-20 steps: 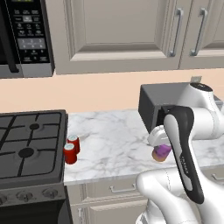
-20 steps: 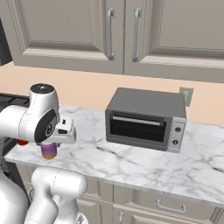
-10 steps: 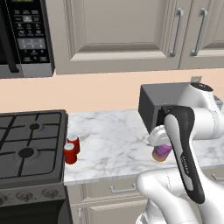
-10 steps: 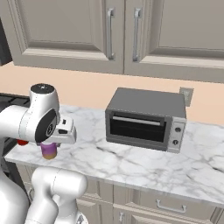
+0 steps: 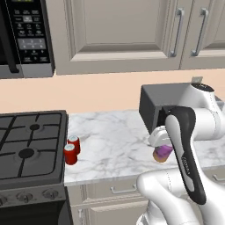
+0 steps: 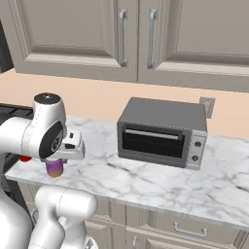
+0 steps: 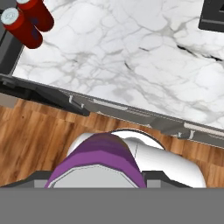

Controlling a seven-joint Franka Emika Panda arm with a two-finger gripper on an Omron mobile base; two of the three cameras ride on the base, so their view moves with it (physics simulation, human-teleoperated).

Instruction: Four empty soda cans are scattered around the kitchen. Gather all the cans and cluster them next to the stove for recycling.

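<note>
At the far left, a black microwave (image 5: 24, 37) hangs above the stove (image 5: 30, 149), whose black grates and front knobs show in the left base view. Just right of the stove's edge, on the marble counter (image 5: 114, 140), two red cans (image 5: 71, 150) stand upright side by side, close enough that they look to be touching; the near one sits slightly left of the far one. In the hand view the same pair lies in the top left corner, silver tops showing, next to the dark stove edge.

Further right, well apart from the red pair, the purple can (image 5: 163, 152) hangs under the white hand, over the near edge of the counter. The gripper (image 7: 98, 175) is closed on it: in the hand view the purple can (image 7: 98, 162) sits between the finger tips, pressed close to the camera, with the counter's front edge and the wooden floor (image 7: 30, 140) beyond it. In the right base view the purple can (image 6: 54, 168) pokes out below the hand, above the counter's near left part.

Right of the arm, a grey toaster oven (image 6: 163, 132) stands at the back of the counter against the peach wall, below beige cabinets (image 6: 146, 36). A wall outlet (image 6: 207, 107) sits just above its right end.
</note>
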